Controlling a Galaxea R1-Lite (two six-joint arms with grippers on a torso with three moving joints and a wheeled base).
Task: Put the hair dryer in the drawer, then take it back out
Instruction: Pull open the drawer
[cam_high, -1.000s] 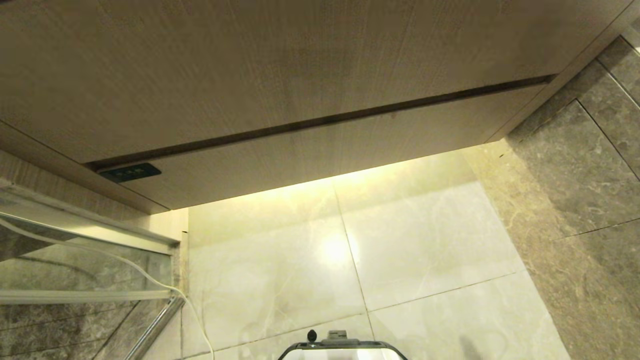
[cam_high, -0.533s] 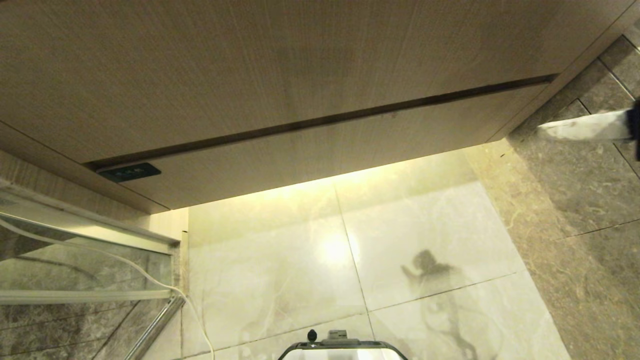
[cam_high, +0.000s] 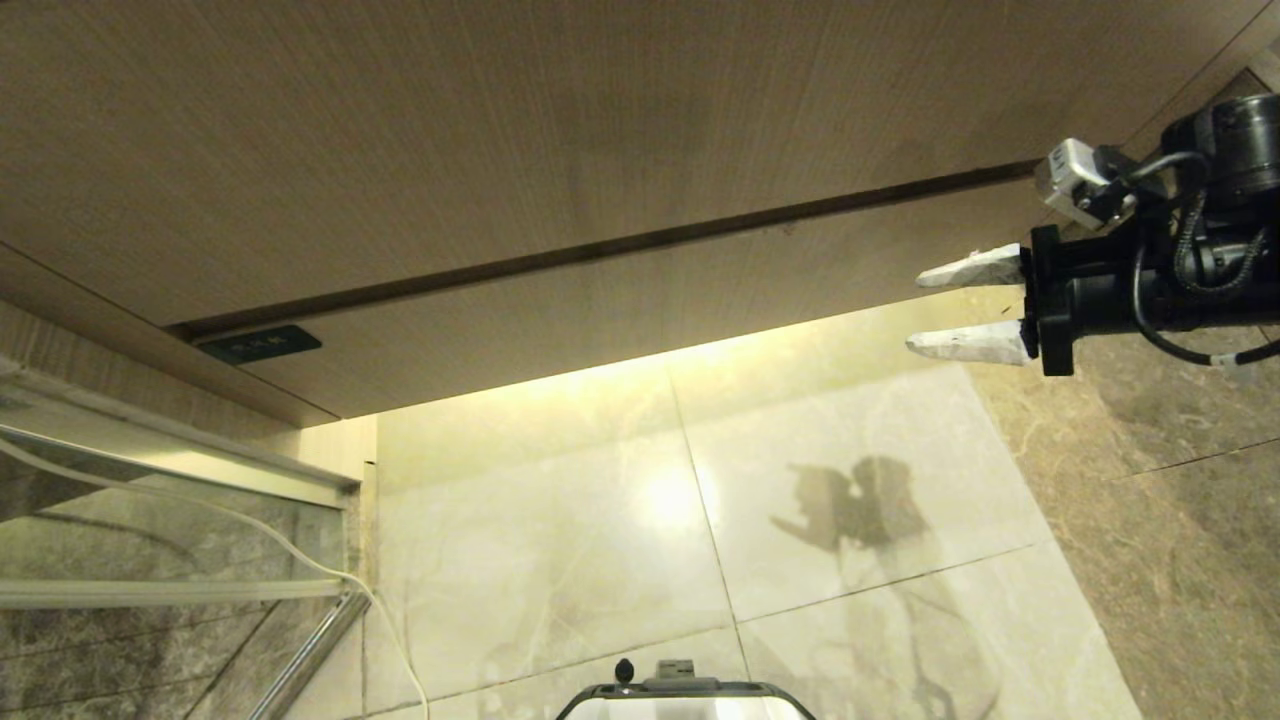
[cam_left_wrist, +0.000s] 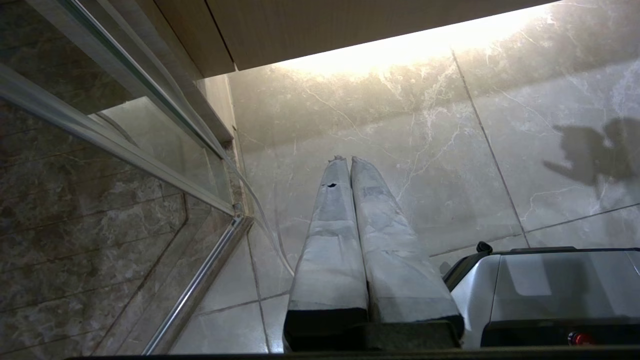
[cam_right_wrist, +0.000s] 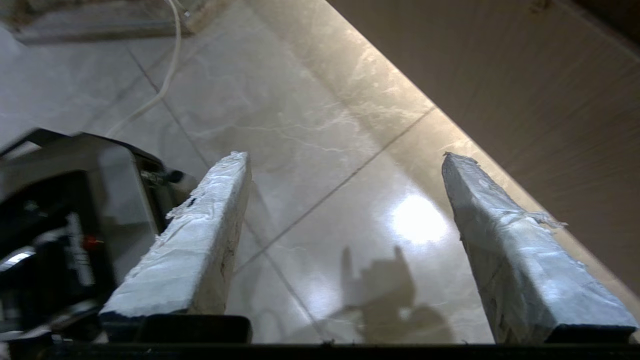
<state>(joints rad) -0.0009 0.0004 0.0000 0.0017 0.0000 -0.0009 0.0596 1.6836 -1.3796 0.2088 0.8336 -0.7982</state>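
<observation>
The drawer (cam_high: 650, 300) is the lower light-wood front with a small black label (cam_high: 260, 344) at its left corner; it is shut, with a dark gap above it. The hair dryer is out of view. My right gripper (cam_high: 918, 312) hangs level at the drawer's right end, pointing left, just in front of the wood and above the floor. It stands open with nothing between its fingers (cam_right_wrist: 210, 230). The right wrist view shows the same open right gripper (cam_right_wrist: 345, 156) over the tiles, beside the wood front (cam_right_wrist: 525, 75). My left gripper (cam_left_wrist: 345, 159) is parked low beside the robot's base, shut and empty.
A taller plain wood panel (cam_high: 500, 130) sits above the drawer. A glass door with a metal frame (cam_high: 300, 650) stands at the left, and a thin white cable (cam_high: 300, 560) runs down it. A dark marble wall (cam_high: 1150, 420) is at the right. The robot's base (cam_high: 680, 698) shows at the bottom.
The right arm has swung in from the right edge to the drawer's right end, and its fingers have spread apart. Its shadow now falls on the floor tiles.
</observation>
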